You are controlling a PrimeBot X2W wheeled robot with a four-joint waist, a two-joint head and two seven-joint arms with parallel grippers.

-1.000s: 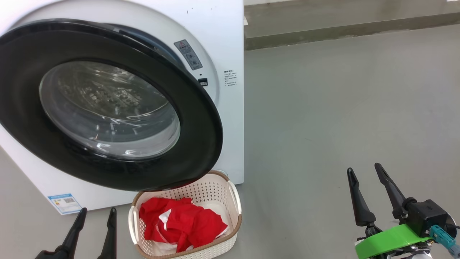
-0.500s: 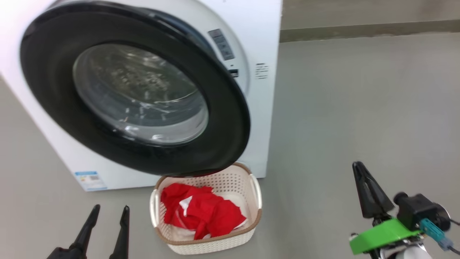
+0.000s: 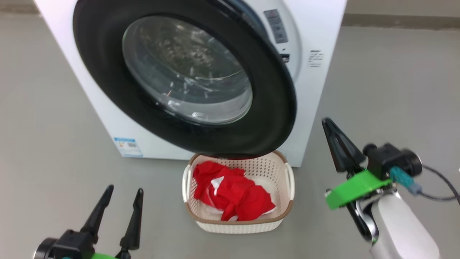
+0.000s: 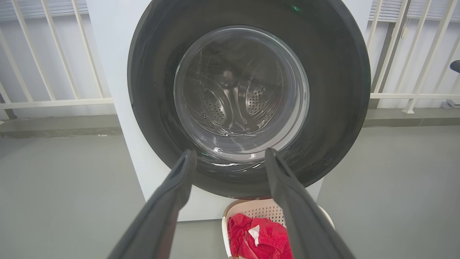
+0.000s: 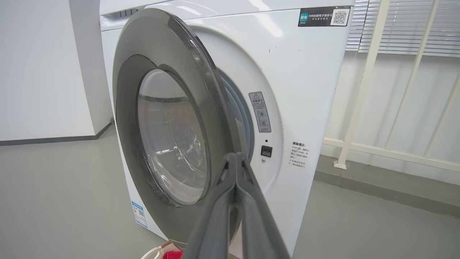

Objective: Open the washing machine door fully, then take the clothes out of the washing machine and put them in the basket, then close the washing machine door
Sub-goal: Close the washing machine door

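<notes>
The white washing machine (image 3: 323, 21) stands ahead with its black-rimmed glass door (image 3: 187, 72) partly ajar, swung out over the basket. In the right wrist view a gap shows between the door (image 5: 165, 133) and the machine front (image 5: 305, 72). The cream basket (image 3: 287, 210) sits on the floor under the door's lower edge, holding the red and white clothes (image 3: 231, 190). My left gripper (image 3: 122, 192) is open, low at the left, facing the door (image 4: 248, 90). To the right of the basket and the door's free edge, my right gripper (image 3: 327, 124) is shut with nothing in it.
Grey floor (image 3: 395, 90) stretches to the right and left of the machine. A white railing (image 4: 54, 100) and blinds run behind it, with a low kerb along the wall. A cable (image 3: 442, 187) trails from my right wrist.
The head camera has swung, shifting the machine and basket rightward in view. My right gripper has shut and moved toward the door's right edge. The left gripper stays open.
</notes>
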